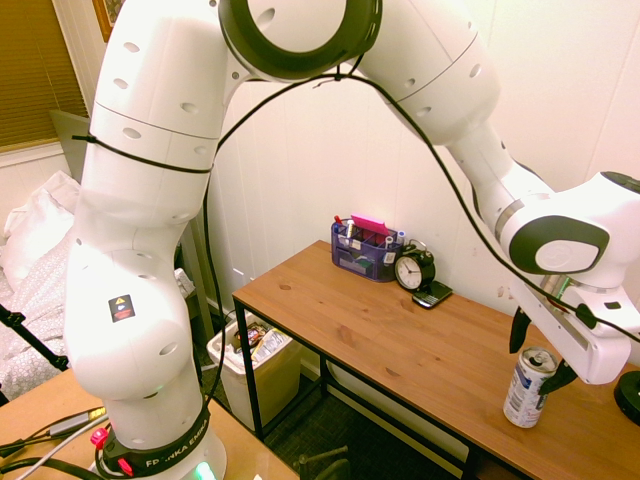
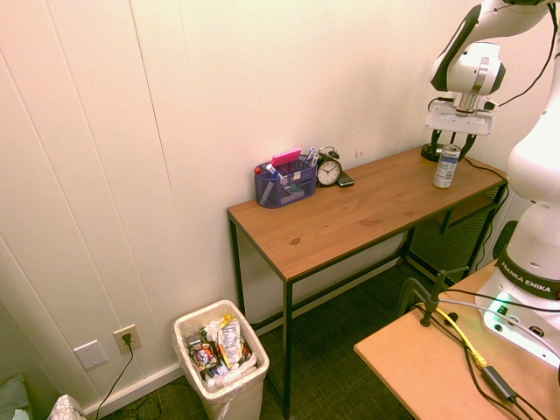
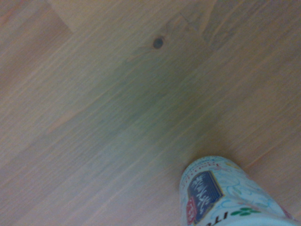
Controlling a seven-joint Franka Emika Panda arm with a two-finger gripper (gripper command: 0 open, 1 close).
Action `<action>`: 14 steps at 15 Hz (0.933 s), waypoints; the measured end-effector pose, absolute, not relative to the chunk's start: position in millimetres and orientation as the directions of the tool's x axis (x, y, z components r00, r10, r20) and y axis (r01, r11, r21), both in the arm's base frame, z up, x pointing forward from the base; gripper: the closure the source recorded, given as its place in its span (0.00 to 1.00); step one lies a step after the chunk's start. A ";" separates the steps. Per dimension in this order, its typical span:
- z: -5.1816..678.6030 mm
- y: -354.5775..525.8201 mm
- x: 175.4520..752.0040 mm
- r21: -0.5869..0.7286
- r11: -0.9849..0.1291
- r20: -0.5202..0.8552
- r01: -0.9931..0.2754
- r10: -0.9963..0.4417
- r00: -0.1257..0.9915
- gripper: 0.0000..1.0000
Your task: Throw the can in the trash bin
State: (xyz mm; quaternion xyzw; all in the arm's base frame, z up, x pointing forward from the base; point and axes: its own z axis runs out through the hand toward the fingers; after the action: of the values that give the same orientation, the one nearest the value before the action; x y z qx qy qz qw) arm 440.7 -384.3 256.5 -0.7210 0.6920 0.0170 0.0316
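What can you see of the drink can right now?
The drink can stands upright on the wooden desk, near the end away from the trash bin. It is slim and looks like metal: white and silver, with blue print, a dark blue label panel and green leaf marks. The top is bare silver metal. The gripper's open fingers reach down around its upper part; whether either one touches it, I cannot tell.

White can [image 1: 527, 389] with blue print, brown wood-grained desk [image 2: 367, 206], purple organizer [image 2: 286, 184]
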 end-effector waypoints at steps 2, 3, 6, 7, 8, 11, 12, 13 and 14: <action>255.1 -384.5 441.2 -0.020 -0.040 -0.068 -0.999 -0.997 0.041 1.00; 255.7 -384.8 441.7 -0.021 -0.040 -0.067 -0.999 -0.997 0.041 1.00; 260.2 -386.2 445.5 -0.028 -0.039 -0.061 -0.999 -0.997 0.040 1.00; 260.6 -385.1 447.0 -0.029 -0.039 -0.061 -0.999 -0.997 0.040 1.00; 260.9 -383.4 448.7 -0.029 -0.039 -0.060 -0.999 -0.997 0.041 1.00; 261.0 -378.0 453.5 -0.029 -0.044 -0.061 -0.999 -0.997 0.046 1.00; 261.0 -375.7 455.4 -0.029 -0.048 -0.061 -0.998 -0.997 0.049 1.00; 261.3 -372.6 458.0 -0.029 -0.053 -0.060 -0.998 -0.997 0.055 1.00; 263.2 -367.5 461.2 -0.029 -0.065 -0.057 -0.997 -0.996 0.067 1.00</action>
State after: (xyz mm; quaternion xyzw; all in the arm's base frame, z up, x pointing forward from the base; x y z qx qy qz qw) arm 461.2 -367.5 263.2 -0.7297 0.6830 0.0108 0.0302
